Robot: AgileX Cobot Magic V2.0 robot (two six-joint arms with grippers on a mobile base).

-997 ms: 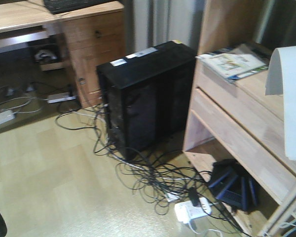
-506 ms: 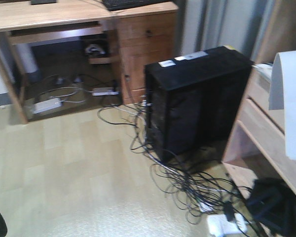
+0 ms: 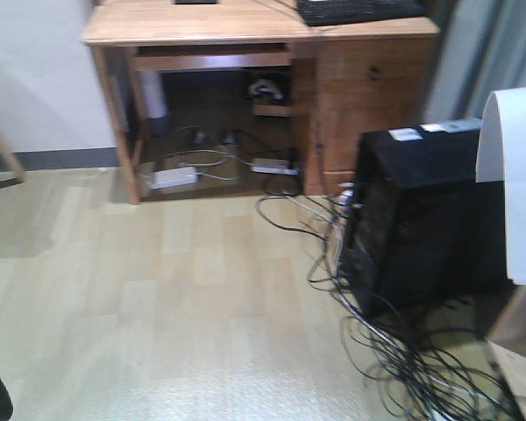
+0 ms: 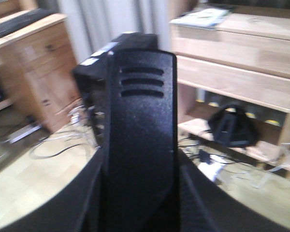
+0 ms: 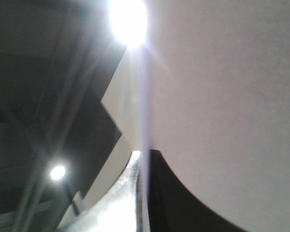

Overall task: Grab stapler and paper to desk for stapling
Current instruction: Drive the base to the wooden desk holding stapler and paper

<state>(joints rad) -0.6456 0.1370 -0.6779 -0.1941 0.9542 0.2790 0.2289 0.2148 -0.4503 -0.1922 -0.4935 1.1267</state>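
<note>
The step in hand looks like carrying both items over to the light wooden desk (image 3: pixel 202 24), which stands well ahead across bare floor. To do it well, I judge the base should steer left of the black computer tower (image 3: pixel 421 219) and the tangle of dark cables (image 3: pixel 394 351). Both sit right of the desk and nearer the robot. The arms should hold level so nothing slips or flaps.

The black plastic stapler (image 4: pixel 140 121) fills the left wrist view, well short of the desk. The left gripper (image 4: pixel 140 203) seems clamped around its lower part, with dark fingers flanking it. The stapler's long axis runs straight up that view, slotted end uppermost and pointing away from the wrist.

The white sheet of paper (image 3: pixel 513 193) hangs right of the desk, above the tower, with its long axis upright and its top edge curling leftward. The right gripper (image 5: pixel 147 193) appears pinched on the sheet, though glare and the sheet hide most of the jaws
</note>
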